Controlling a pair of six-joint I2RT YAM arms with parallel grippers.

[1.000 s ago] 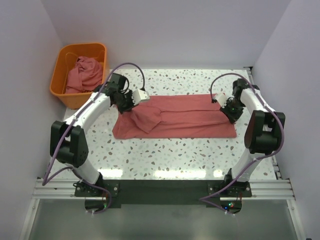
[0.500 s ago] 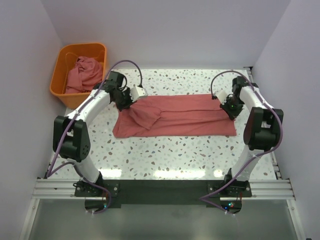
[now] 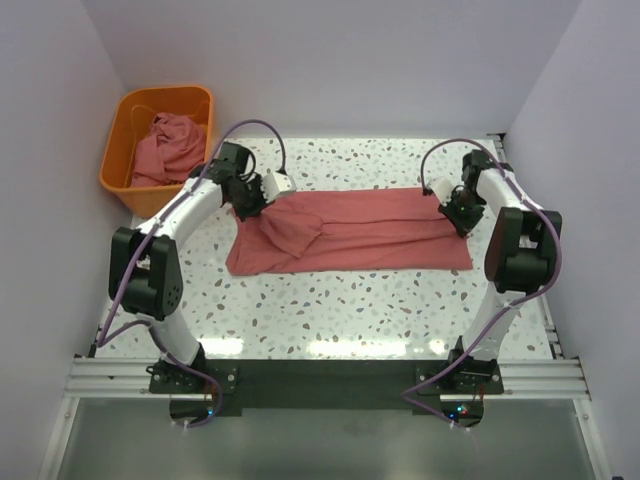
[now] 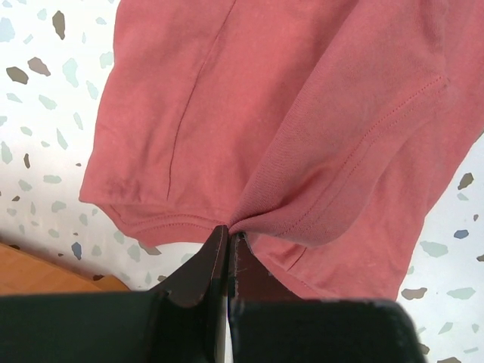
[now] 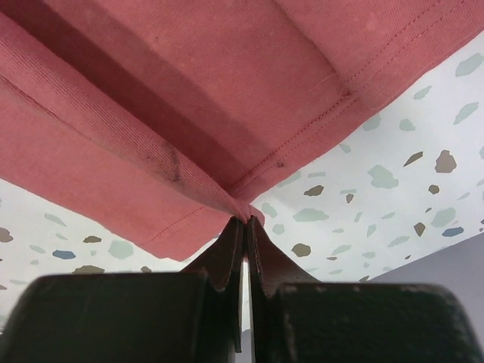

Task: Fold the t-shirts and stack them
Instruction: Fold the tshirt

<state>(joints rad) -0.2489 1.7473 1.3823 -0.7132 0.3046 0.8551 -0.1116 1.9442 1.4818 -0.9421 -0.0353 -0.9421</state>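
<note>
A dusty red-pink t-shirt (image 3: pixel 360 232) lies stretched across the middle of the table, partly folded lengthwise. My left gripper (image 3: pixel 258 203) is shut on its far left edge, pinching a fold of cloth (image 4: pixel 249 215) and lifting it a little. My right gripper (image 3: pixel 455 214) is shut on the far right edge, gripping a hem corner (image 5: pixel 246 208) raised off the table. More red-pink t-shirts (image 3: pixel 165 148) lie crumpled in the orange basket.
The orange plastic basket (image 3: pixel 118 160) stands off the table's far left corner. White walls close in left, back and right. The speckled tabletop (image 3: pixel 340 310) shows bare in front of the shirt.
Both grippers have moved slightly toward the back of the table, pulling the shirt's near edge with them. The left end of the shirt has shifted a little.
</note>
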